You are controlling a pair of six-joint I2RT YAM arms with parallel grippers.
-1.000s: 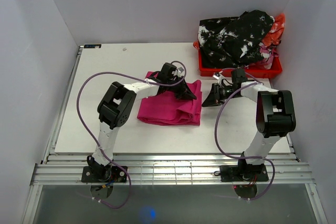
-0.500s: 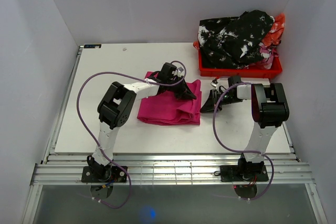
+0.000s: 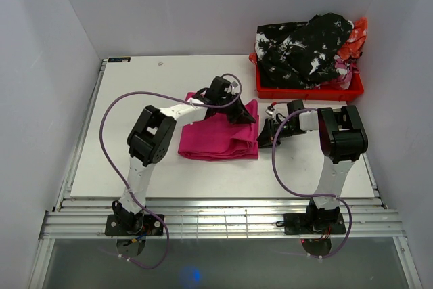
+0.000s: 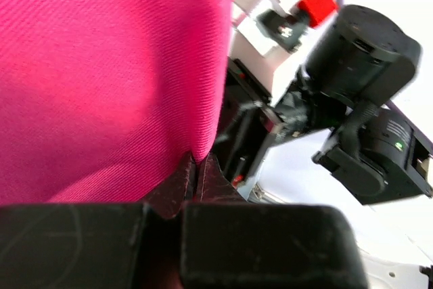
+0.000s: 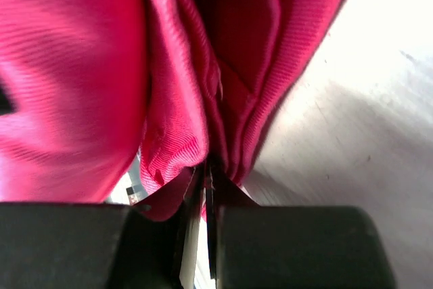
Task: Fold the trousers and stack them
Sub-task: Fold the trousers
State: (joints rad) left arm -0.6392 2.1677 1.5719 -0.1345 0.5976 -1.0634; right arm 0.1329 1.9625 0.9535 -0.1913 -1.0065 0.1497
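Observation:
The magenta-pink trousers [image 3: 218, 137] lie folded into a rough rectangle in the middle of the table. My left gripper [image 3: 241, 116] is at their far right corner, its jaws shut on the cloth edge [image 4: 195, 164]. My right gripper [image 3: 262, 139] is at the trousers' right edge, its jaws shut on a fold of the pink cloth [image 5: 208, 167]. In the left wrist view the pink cloth [image 4: 108, 65] fills the left half and the right arm's black wrist [image 4: 355, 52] shows close by. In the right wrist view several layers of the cloth [image 5: 169, 65] bunch above the jaws.
A red plastic crate [image 3: 308, 91] stands at the back right, heaped with black-and-white printed clothes [image 3: 304, 49] and some orange and pink cloth [image 3: 353, 44]. Purple cables loop from both arms. White walls close in the table on three sides.
My right gripper has moved left from bare table to the trousers' right edge and now grips the cloth. My left gripper stays at the far right corner, shifted slightly.

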